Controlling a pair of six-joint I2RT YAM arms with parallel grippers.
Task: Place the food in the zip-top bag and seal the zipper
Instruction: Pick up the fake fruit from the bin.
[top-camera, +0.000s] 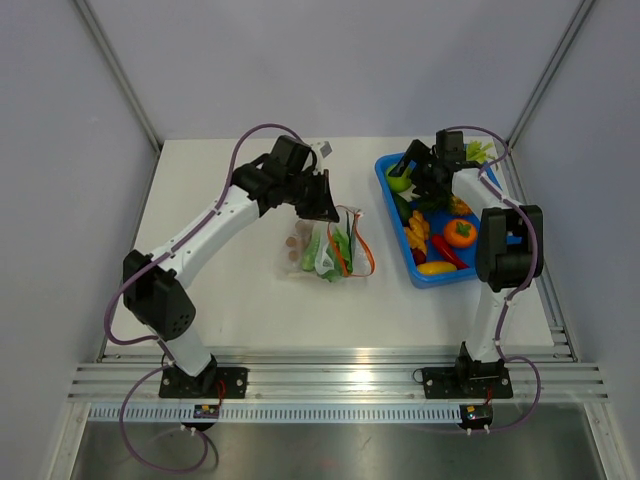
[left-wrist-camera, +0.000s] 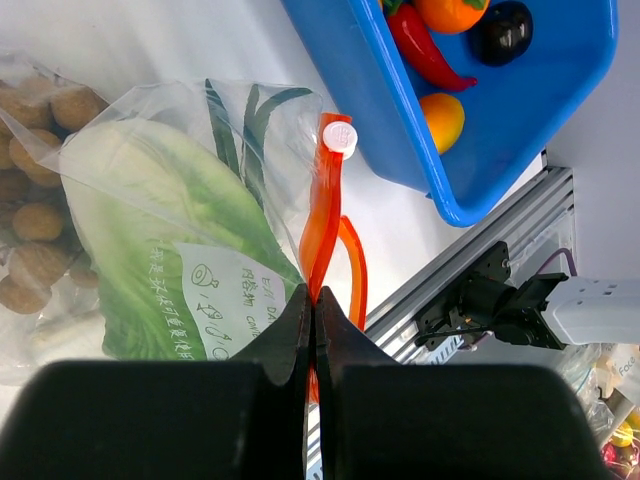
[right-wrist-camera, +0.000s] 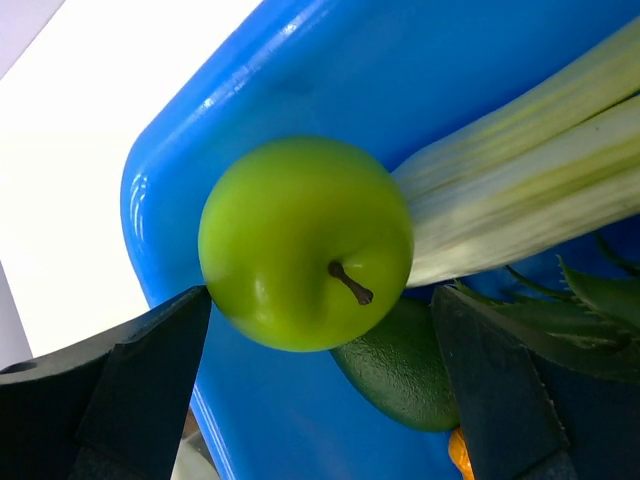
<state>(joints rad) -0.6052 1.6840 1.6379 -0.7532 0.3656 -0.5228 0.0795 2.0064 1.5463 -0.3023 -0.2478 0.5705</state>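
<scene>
The clear zip-top bag (top-camera: 325, 250) lies on the table's middle with white-green cabbage (left-wrist-camera: 150, 230), brown balls (left-wrist-camera: 35, 220) and green onions (left-wrist-camera: 240, 130) inside. My left gripper (left-wrist-camera: 315, 297) is shut on the orange-red zipper strip (left-wrist-camera: 322, 200) at the bag's mouth; its white slider (left-wrist-camera: 340, 137) sits at the far end. In the top view the left gripper (top-camera: 322, 205) stands over the bag's far end. My right gripper (right-wrist-camera: 320, 300) is open, its fingers on either side of the green apple (right-wrist-camera: 305, 243) in the blue bin's far left corner; it shows in the top view (top-camera: 412, 180).
The blue bin (top-camera: 445, 279) at the right holds an orange, a red pepper, a yellow piece (left-wrist-camera: 440, 120), a dark avocado (right-wrist-camera: 400, 360) and pale green stalks (right-wrist-camera: 520, 200). The table's metal front rail (left-wrist-camera: 480, 300) runs near the bag.
</scene>
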